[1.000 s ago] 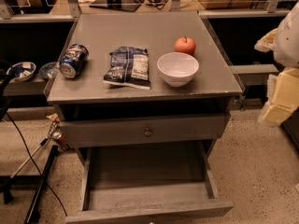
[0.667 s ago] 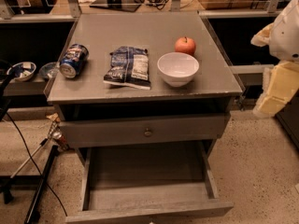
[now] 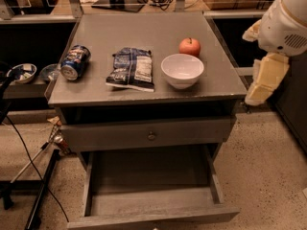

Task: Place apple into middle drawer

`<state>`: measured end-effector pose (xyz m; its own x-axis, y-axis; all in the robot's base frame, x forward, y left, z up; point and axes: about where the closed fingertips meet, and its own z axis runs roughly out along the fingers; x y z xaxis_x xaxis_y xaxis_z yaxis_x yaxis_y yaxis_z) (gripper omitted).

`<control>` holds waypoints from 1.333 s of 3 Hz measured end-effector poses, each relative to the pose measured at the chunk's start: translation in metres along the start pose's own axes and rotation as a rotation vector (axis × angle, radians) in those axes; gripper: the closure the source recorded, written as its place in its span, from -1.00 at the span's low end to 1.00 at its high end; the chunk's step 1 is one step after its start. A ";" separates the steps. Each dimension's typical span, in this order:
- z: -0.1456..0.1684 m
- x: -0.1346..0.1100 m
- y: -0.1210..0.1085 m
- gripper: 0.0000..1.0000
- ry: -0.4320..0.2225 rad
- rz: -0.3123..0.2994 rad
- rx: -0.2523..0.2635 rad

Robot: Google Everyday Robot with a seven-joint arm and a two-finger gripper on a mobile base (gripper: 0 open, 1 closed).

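Watching through the one camera, I see the apple (image 3: 190, 46) sitting on the grey cabinet top (image 3: 144, 28), just behind the white bowl (image 3: 182, 70). Below, the middle drawer (image 3: 148, 198) stands pulled out, its floor bare. My gripper (image 3: 263, 83) hangs off the cabinet's right edge, touching nothing; it is spread wide. A chip bag (image 3: 132, 68) and a can (image 3: 75, 62) lie left of the bowl.
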<state>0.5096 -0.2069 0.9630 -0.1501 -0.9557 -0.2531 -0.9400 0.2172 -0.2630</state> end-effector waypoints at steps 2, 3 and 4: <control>0.039 -0.011 -0.090 -1.00 -0.068 -0.017 -0.005; 0.039 -0.011 -0.090 -1.00 -0.068 -0.017 -0.005; 0.053 -0.020 -0.114 -1.00 -0.080 -0.032 -0.003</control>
<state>0.6356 -0.2025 0.9486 -0.0948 -0.9432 -0.3185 -0.9450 0.1859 -0.2692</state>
